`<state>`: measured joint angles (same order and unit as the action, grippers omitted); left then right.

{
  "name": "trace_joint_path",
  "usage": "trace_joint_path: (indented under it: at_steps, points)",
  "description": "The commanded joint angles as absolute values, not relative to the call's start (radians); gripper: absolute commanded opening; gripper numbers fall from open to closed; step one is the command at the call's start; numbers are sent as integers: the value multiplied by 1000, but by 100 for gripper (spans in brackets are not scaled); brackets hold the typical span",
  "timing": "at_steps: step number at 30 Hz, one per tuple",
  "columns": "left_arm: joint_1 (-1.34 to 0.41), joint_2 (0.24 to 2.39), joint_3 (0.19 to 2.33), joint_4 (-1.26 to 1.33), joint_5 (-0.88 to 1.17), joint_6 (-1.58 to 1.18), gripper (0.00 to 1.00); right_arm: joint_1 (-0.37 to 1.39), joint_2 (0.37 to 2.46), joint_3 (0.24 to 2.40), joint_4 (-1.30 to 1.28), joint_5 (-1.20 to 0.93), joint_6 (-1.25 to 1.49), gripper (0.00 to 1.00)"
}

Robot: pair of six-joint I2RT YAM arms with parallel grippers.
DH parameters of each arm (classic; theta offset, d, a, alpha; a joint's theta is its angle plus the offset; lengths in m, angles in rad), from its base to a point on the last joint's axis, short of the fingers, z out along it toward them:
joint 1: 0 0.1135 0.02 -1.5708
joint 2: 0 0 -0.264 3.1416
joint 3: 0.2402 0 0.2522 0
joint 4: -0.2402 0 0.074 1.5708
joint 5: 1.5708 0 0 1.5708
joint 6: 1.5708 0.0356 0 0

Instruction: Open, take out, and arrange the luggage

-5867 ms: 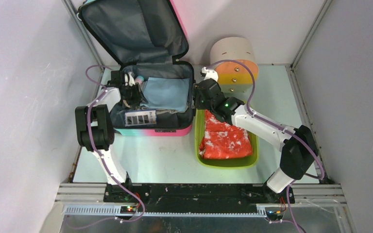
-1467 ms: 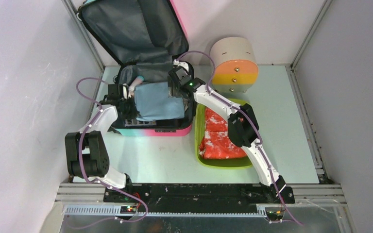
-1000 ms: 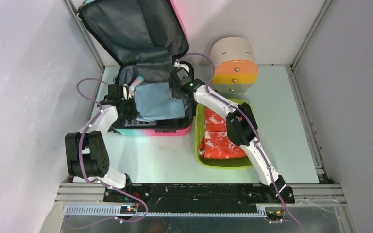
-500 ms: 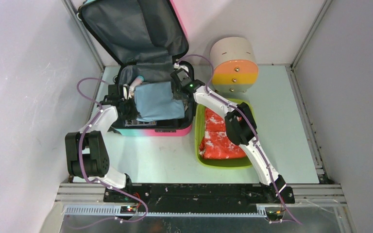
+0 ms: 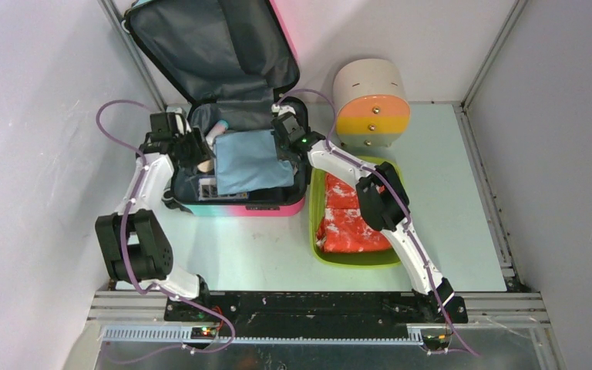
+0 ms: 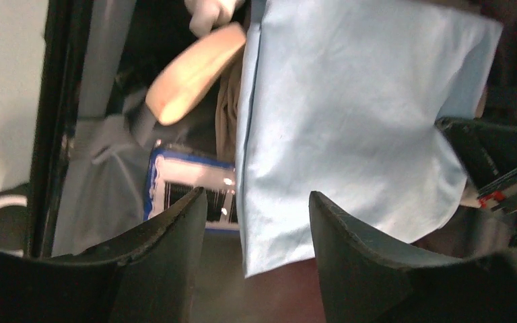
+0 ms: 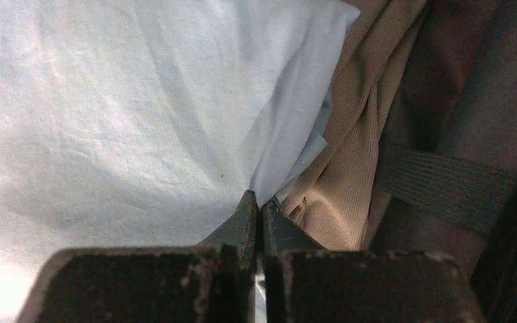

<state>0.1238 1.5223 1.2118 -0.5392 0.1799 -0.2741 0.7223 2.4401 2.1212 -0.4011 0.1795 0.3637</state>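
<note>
The pink-and-teal luggage (image 5: 247, 207) lies open at the back left, its dark grey lid (image 5: 208, 46) propped against the wall. Inside lies a folded light-blue cloth (image 5: 250, 160), also in the left wrist view (image 6: 350, 121) and the right wrist view (image 7: 108, 121). My right gripper (image 5: 284, 141) is shut on the cloth's right edge (image 7: 258, 202), over a tan garment (image 7: 350, 168). My left gripper (image 5: 193, 150) is open and empty (image 6: 256, 222) above the case's left side, over a blue-edged white packet (image 6: 188, 188) and a tan sole-shaped thing (image 6: 195, 70).
A lime-green tray (image 5: 397, 258) with a red-and-white cloth (image 5: 354, 220) lies right of the case. A beige cylinder with an orange-yellow face (image 5: 371, 104) stands at the back. Grey walls close in on both sides.
My left arm has risen and moved back from the case's left edge. The right gripper has closed on the blue cloth, which has shifted slightly right. Earlier, the right gripper was at the case's right edge.
</note>
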Motion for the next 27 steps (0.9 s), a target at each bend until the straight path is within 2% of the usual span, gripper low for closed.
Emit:
trace_joint_path:
  at_steps: [1,5,27]
  points:
    - [130,1578,1282,-453,215,-244,63,716,2364,2111,-363,183,321,0]
    - [130,1645,1322,-420,239,-245,63,715,2355,2093,-355,178,315,0]
    - [130,1815,1241,-211,318,-297,63,715,2317,2041,-327,166,308,0]
